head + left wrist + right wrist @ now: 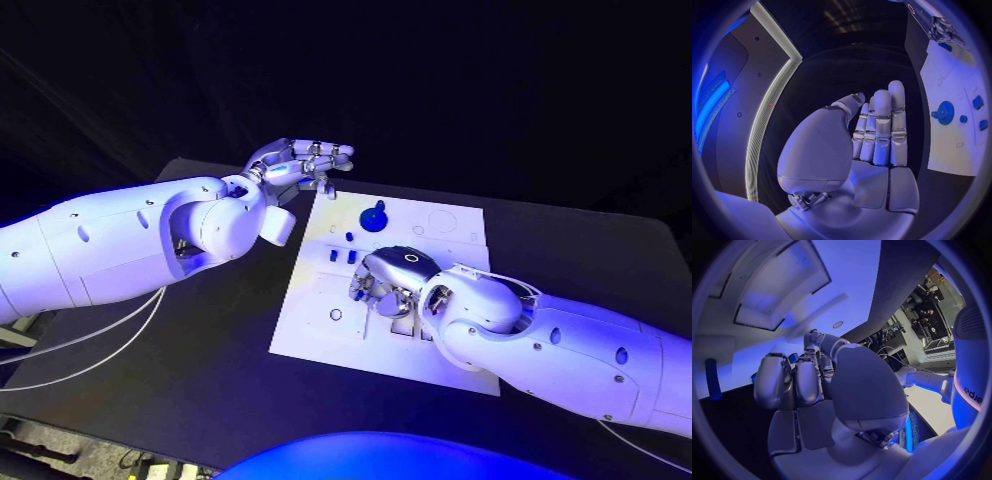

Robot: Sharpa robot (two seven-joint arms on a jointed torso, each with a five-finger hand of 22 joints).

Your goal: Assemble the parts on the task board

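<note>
The white task board (325, 320) lies in the middle of the black table. A blue gear (375, 218) stands on its far part, with two small blue parts (342, 256) nearer the middle. My right hand (389, 282) is low over the board's middle with its fingers curled. A small blue part (792, 358) shows at its fingertips; whether it is gripped is hidden. A blue peg (712, 379) lies apart from that hand. My left hand (300, 165) hovers over the board's far left corner, fingers straight, holding nothing. The left wrist view shows the gear (944, 112) and the right hand (941, 29).
Black table (202, 370) surrounds the board on all sides. White cables (101, 345) trail under my left arm at the table's left edge. The board has several recesses near its front right and small holes (335, 314) near its front left.
</note>
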